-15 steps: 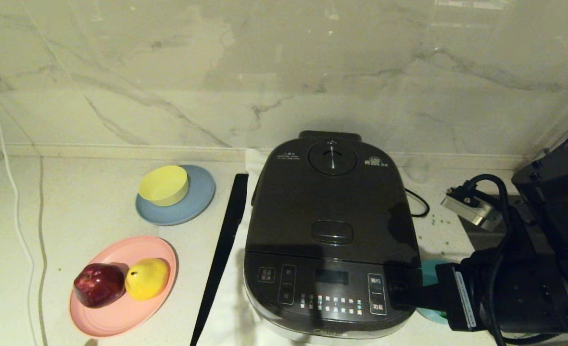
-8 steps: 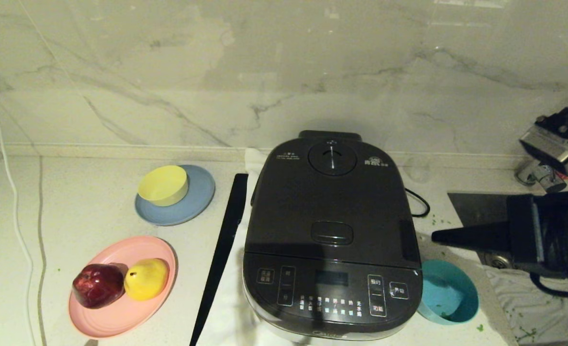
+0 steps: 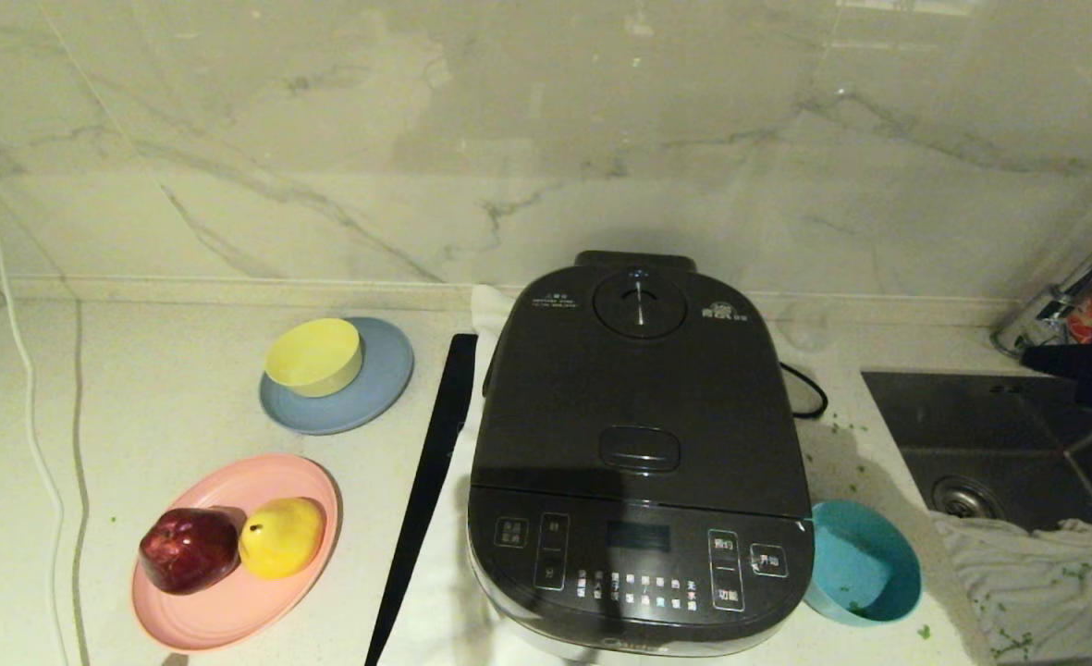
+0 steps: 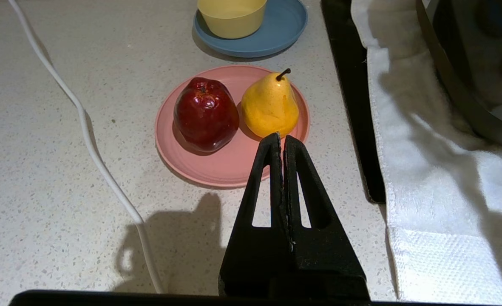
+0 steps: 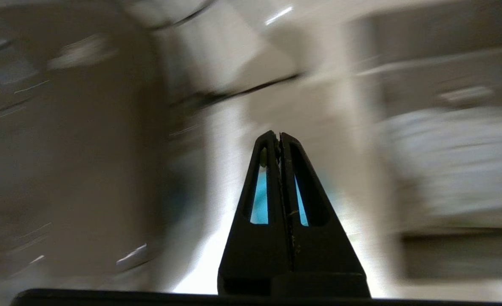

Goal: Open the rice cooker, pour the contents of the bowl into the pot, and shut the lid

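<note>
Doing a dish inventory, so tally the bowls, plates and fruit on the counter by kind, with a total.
Bowls: 2, teal bowl and yellow bowl.
Plates: 2, blue plate and pink plate.
Fruit: 2, red apple and yellow pear.
Total: 6

The rice cooker (image 3: 638, 453) has its lid (image 3: 636, 398) down, so the pot inside is hidden, and its front base is just above the head view's lower edge; the panel's white button labels are too small to read. Beside the rice cooker's front right corner, the bowl (image 3: 865, 573) is partly covered by the cooker body, and only a few green bits (image 3: 855, 608) show inside. The right wrist view is smeared: past the right gripper (image 5: 279, 135), whose 2 fingers meet, a teal patch, a dark mass, a black cord, the sink and a pale cloth can be made out.
</note>
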Tool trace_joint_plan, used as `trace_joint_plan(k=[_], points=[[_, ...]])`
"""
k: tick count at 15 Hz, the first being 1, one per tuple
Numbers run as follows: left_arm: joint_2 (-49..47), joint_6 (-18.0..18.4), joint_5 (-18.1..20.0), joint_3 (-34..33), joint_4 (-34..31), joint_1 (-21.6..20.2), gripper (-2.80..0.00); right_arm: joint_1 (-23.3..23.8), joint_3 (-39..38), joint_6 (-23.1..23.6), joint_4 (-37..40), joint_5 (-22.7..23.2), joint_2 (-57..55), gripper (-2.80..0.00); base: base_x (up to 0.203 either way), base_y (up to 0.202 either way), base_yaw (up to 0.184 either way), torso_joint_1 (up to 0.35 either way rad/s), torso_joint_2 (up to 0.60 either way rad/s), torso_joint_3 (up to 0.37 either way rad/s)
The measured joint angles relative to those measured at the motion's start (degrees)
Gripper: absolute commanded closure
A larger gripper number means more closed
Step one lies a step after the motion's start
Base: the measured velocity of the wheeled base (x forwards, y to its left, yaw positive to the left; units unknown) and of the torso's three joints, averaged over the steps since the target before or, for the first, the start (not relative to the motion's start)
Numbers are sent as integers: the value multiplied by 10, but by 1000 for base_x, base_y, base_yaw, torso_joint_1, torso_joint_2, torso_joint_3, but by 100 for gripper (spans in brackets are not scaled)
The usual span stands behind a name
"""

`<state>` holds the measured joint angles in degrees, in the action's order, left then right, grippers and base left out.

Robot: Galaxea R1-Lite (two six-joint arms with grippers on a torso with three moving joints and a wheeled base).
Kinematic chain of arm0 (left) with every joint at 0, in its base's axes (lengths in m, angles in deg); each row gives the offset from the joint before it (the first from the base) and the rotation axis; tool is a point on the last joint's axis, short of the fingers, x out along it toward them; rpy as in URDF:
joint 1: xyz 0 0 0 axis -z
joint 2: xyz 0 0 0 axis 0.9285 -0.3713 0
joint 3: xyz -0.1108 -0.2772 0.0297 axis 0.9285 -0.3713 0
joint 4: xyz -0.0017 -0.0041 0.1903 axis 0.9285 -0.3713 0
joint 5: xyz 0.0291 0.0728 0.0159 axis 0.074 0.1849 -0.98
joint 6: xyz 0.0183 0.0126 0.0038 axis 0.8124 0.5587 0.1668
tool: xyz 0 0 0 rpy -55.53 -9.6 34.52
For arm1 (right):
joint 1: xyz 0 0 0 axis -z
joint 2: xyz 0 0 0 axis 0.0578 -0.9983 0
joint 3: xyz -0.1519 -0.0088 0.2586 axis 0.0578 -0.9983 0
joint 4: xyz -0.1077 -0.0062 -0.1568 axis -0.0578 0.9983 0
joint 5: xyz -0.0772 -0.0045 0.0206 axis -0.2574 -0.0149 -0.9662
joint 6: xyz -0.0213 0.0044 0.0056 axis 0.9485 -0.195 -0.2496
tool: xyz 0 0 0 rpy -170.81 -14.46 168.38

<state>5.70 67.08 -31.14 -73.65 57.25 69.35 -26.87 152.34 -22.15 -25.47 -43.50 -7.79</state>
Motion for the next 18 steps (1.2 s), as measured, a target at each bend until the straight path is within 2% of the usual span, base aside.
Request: trace_joint_plan(k=[2,5,8,11,13,16,18], points=[[0,0,0,0,0,0,0,1,-26,37,0,-63,43,0,0,0,0,0,0,0],[0,0,0,0,0,0,0,10,-75,96,2,-92,133,0,0,0,0,0,0,0],[0,0,0,0,0,0,0,90,-115,150,3,-110,226,0,0,0,0,0,0,0],[0,0,0,0,0,0,0,200,-140,195,4,-112,316,0,0,0,0,0,0,0],[0,0,0,0,0,0,0,251,-168,230,5,-110,378,0,0,0,0,0,0,0],[0,0,0,0,0,0,0,293,-246,275,0,-82,479,0,0,0,0,0,0,0],[0,0,0,0,0,0,0,302,-305,281,-14,-54,546,0,0,0,0,0,0,0]])
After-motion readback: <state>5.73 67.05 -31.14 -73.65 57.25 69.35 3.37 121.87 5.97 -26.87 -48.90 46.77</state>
